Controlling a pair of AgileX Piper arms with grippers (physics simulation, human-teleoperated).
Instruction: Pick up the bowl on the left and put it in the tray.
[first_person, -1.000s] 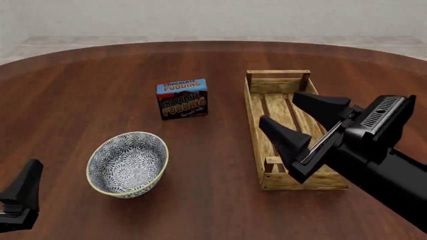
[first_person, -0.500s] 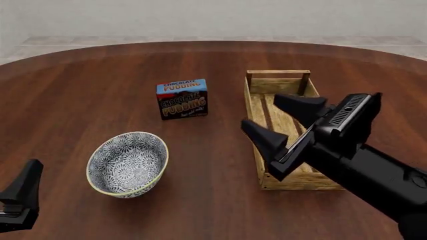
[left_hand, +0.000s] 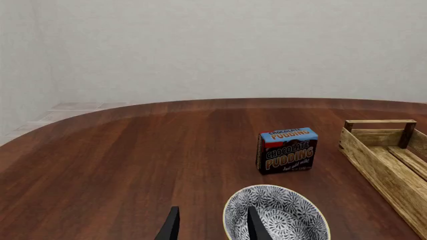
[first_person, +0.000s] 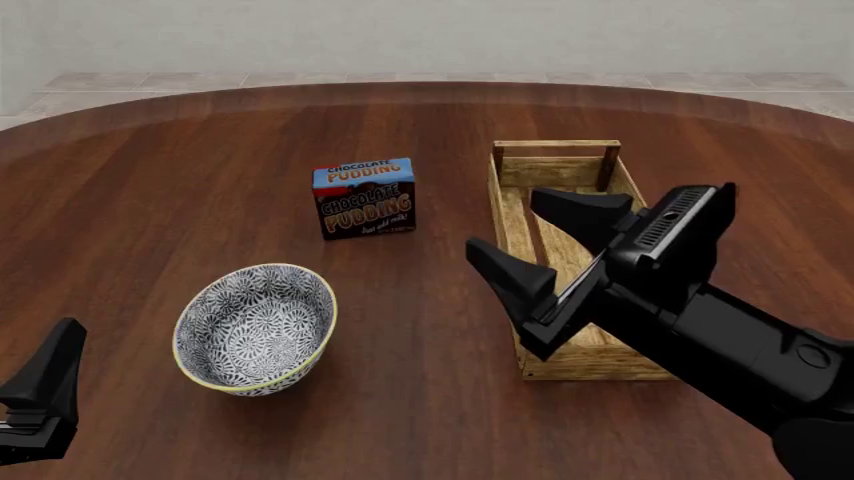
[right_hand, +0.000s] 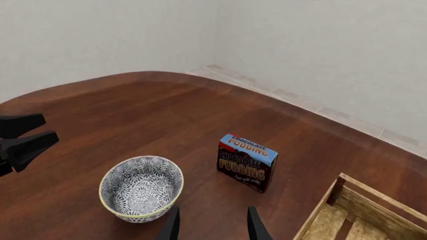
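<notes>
Starting on the left, our left gripper (first_person: 38, 400) is parked low at the near edge, jaws spread with nothing between them, and it hasn't budged over the last second. The bowl (first_person: 256, 328) sits upright on the table (first_person: 160, 180) just ahead of and to the right of those jaws, untouched, so nothing's been picked up yet. Further out past the bowl is the chocolate pudding box (first_person: 364, 197), standing on its own, well apart from both grippers. What has actually changed is our right gripper (first_person: 534, 240): it has swung leftward and forward across the near end of the tray (first_person: 554, 160), so its wide-open jaws now hang above the tray's left wall, pointed toward the bowl. The right wrist view backs that up, with the bowl (right_hand: 141, 187) lying ahead of the fingertips (right_hand: 171, 225) and a bit to one side. So we reckon it's the right arm going for the grab here, still in the approach. The tray holds nothing we can see, so the drop spot looks ready.
</notes>
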